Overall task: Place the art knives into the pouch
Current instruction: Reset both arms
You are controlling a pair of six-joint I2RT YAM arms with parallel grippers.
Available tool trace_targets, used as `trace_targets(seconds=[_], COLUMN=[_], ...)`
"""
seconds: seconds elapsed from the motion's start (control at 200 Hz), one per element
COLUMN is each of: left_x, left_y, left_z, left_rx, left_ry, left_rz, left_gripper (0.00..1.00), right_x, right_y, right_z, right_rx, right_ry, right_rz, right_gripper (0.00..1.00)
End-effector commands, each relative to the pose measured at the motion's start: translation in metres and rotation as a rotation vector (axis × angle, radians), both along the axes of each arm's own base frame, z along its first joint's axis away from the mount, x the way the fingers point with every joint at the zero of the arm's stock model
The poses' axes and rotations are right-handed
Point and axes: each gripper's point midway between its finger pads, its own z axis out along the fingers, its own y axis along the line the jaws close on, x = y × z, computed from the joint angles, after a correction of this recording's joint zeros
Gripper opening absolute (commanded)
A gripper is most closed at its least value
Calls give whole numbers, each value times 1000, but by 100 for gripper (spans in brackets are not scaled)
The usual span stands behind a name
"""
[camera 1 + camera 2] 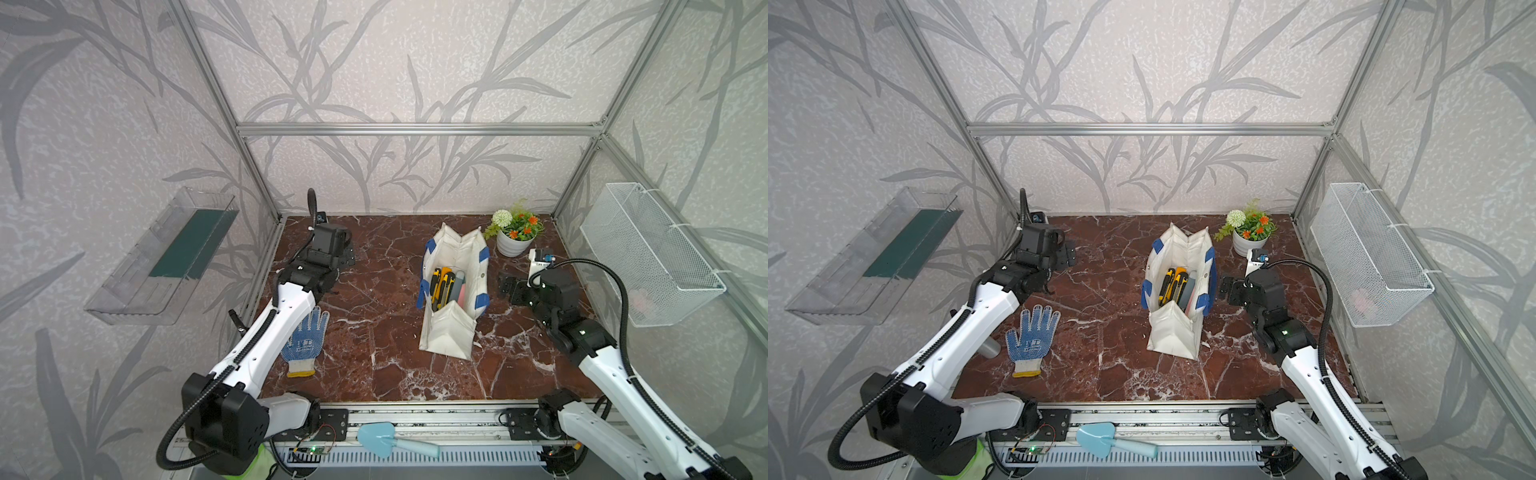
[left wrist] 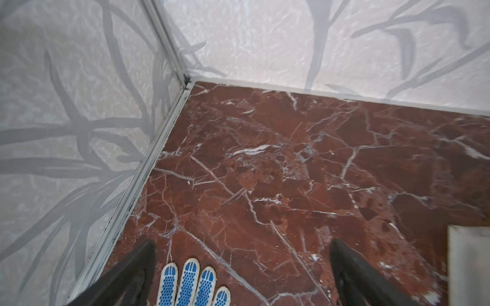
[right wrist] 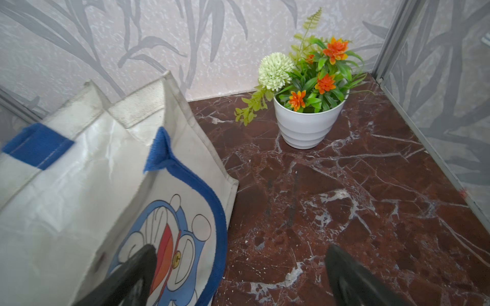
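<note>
The white canvas pouch [image 1: 449,336] [image 1: 1173,332] stands open mid-table with blue straps. Two yellow-and-black art knives [image 1: 440,286] [image 1: 1172,284] lie side by side inside it, next to a grey and pink thing. My left gripper [image 1: 348,255] [image 1: 1069,255] hovers open at the back left, far from the pouch, with nothing between its fingers [image 2: 143,265]. My right gripper [image 1: 511,287] [image 1: 1231,289] is open just right of the pouch. In the right wrist view one of its fingers [image 3: 138,270] overlaps the cat print on the pouch [image 3: 66,198].
A blue-dotted work glove [image 1: 305,340] [image 2: 191,283] lies at the left under the left arm. A white flower pot [image 1: 515,237] [image 3: 307,124] stands back right. On the walls hang a wire basket [image 1: 648,253] and a clear shelf [image 1: 162,257]. A light blue trowel [image 1: 386,440] rests on the front rail.
</note>
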Motion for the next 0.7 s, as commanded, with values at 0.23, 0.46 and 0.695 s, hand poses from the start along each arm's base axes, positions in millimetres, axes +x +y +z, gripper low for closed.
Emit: trace_targets(seconds=[0.23, 0.46, 0.695], left_x=[18, 19, 11], left_y=[42, 59, 72], left_z=[-63, -99, -128], left_rx=[83, 122, 165], left_ry=[-21, 22, 17], left_rz=[152, 174, 158], left_gripper=[98, 97, 96], right_x=[5, 12, 22], right_y=[-59, -72, -81], right_z=[-32, -58, -75], right_rx=[-16, -80, -197], right_ry=[-2, -7, -17], right_rz=[-273, -331, -349], right_gripper=[99, 99, 99])
